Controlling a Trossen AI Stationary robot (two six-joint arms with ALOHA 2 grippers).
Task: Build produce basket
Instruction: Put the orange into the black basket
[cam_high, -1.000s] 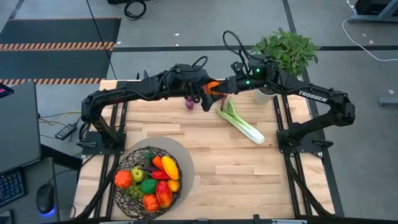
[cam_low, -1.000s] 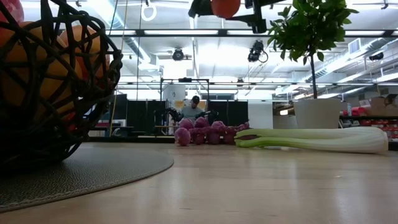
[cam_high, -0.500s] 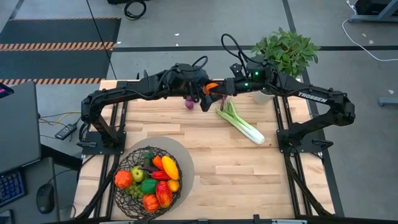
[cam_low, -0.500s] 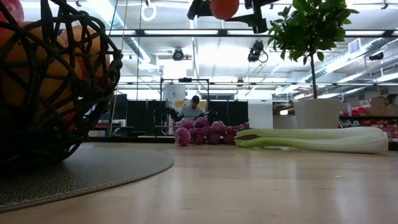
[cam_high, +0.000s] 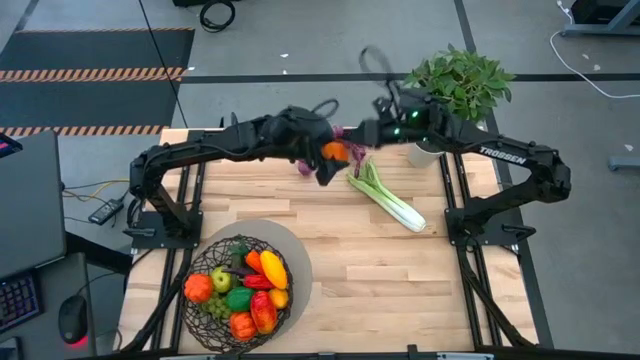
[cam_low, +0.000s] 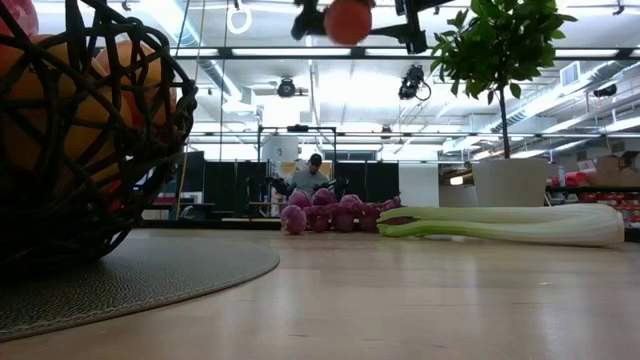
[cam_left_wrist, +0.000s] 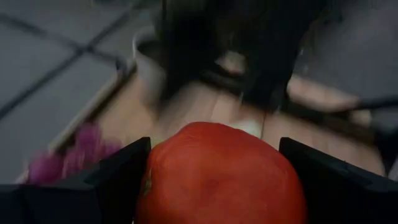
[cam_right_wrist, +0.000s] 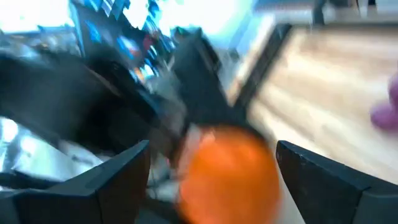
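An orange-red round fruit (cam_high: 333, 152) is in my left gripper (cam_high: 328, 158), high above the table's far middle; it also shows in the low view (cam_low: 347, 20). My right gripper (cam_high: 362, 135) stands just to the fruit's far right, open and apart from it. A string of purple onions and a green celery stalk (cam_high: 390, 200) lie on the table below. The dark wire basket (cam_high: 215, 310), holding several fruits and vegetables, rests on a round grey mat at the near left. My left gripper pinches the round fruit between its two fingers (cam_left_wrist: 124, 180), one on each opposite side (cam_left_wrist: 155, 186). The fingers come roughly level from the table's left. The fruit is lifted clear, high above the table.
A white pot with a leafy green plant (cam_high: 455, 85) stands at the far right, close behind my right arm. The grey mat (cam_high: 295, 250) reaches past the basket. Bare wood (cam_high: 400, 290) lies at the near right.
The fruit, earlier between both grippers, has gone with my left gripper toward the table's left and near edge and a little down, away from my right gripper, which no longer has it.
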